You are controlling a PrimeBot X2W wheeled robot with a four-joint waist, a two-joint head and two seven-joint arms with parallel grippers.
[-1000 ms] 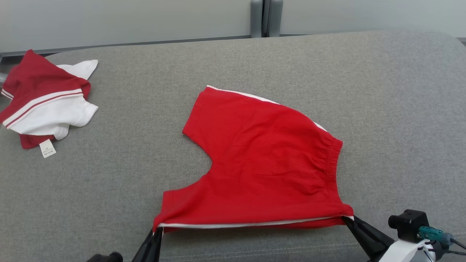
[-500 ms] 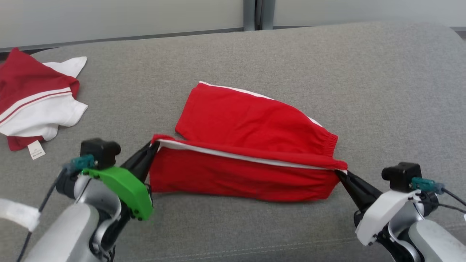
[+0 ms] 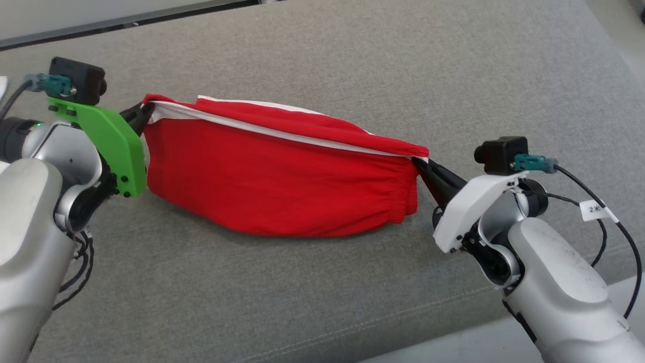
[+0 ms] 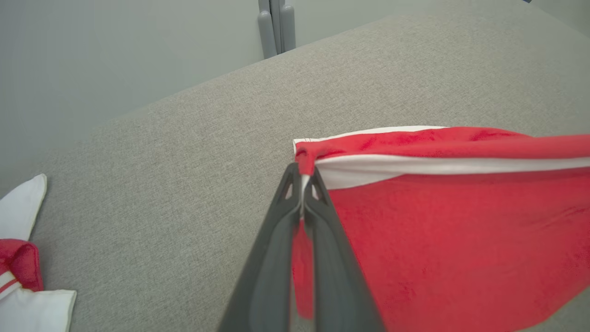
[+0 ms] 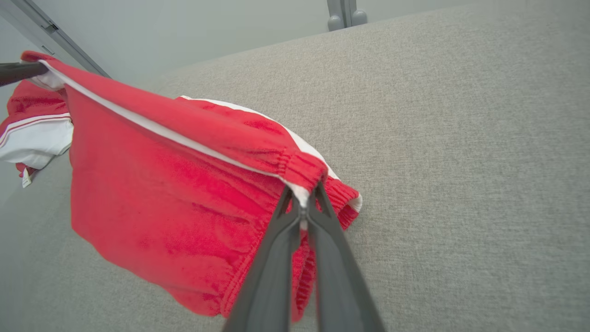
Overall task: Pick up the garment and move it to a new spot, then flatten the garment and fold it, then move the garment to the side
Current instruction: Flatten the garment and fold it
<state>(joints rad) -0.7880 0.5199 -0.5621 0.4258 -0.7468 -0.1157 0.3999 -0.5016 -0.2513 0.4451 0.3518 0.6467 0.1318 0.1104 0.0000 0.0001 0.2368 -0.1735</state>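
The garment (image 3: 272,176) is a pair of red shorts with a white side stripe, stretched taut between my two grippers and hanging as a doubled sheet whose lower edge sags to the grey cushion (image 3: 322,60). My left gripper (image 3: 144,112) is shut on the leg-hem corner (image 4: 305,159). My right gripper (image 3: 419,162) is shut on the elastic waistband corner (image 5: 302,173). In the left wrist view the left gripper (image 4: 304,177) pinches red and white cloth. In the right wrist view the right gripper (image 5: 302,205) does the same, and the garment (image 5: 161,193) drapes down to the left.
A second red and white garment (image 5: 34,133) lies crumpled at the cushion's far left, also seen as the red and white garment (image 4: 20,286) in the left wrist view. A pale wall with a grey post (image 4: 274,25) stands behind the cushion. The cushion's front seam (image 3: 352,322) runs near my arms.
Both grippers have raised the near edge of the garment and carried it away from me over the rest, so it now hangs doubled. The head camera has tilted down and shifted.
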